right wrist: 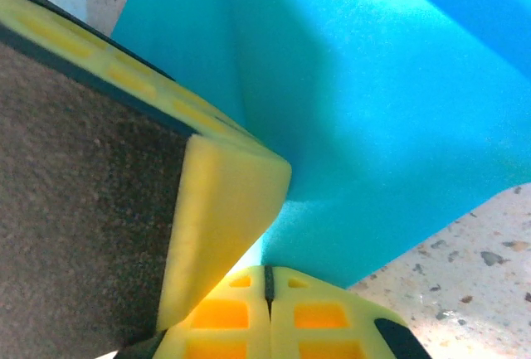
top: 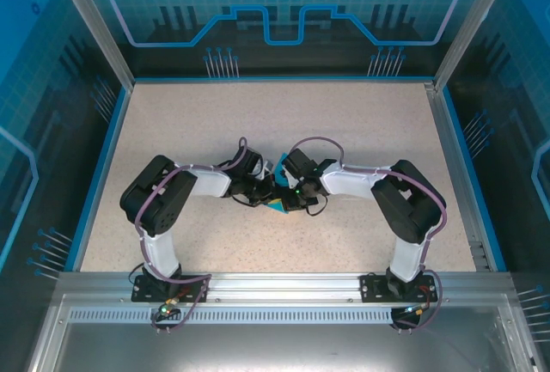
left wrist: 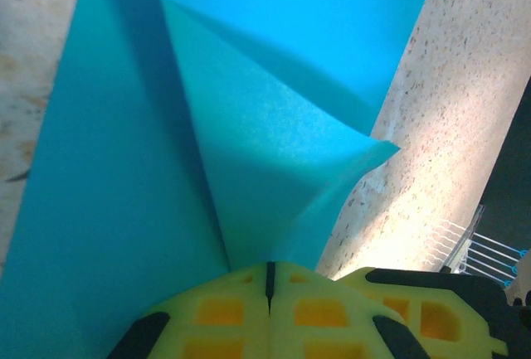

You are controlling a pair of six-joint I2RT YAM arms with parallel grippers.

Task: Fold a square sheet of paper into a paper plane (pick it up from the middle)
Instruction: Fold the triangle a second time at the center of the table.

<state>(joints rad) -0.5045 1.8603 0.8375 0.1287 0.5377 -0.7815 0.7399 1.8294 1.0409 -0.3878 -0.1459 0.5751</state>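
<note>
The square sheet of paper (left wrist: 274,143) is cyan-blue and folded into layered flaps with a raised crease that runs to a point. It lies on the table between the two arms; from above a small cyan corner of the paper (top: 277,207) shows under the wrists. My left gripper (left wrist: 270,280) is shut, the crease running into its closed yellow fingertips. My right gripper (right wrist: 267,280) is shut on the paper (right wrist: 373,127) edge right beside it. The left gripper's finger (right wrist: 224,210) almost touches the right one. In the top view the left gripper (top: 268,193) and right gripper (top: 289,195) meet mid-table.
The speckled beige table (top: 344,123) has a blue rim and blue-tinted glass walls on three sides. An aluminium rail (top: 284,286) carries both arm bases at the near edge. Both elbows stick out sideways, left (top: 159,196) and right (top: 412,200).
</note>
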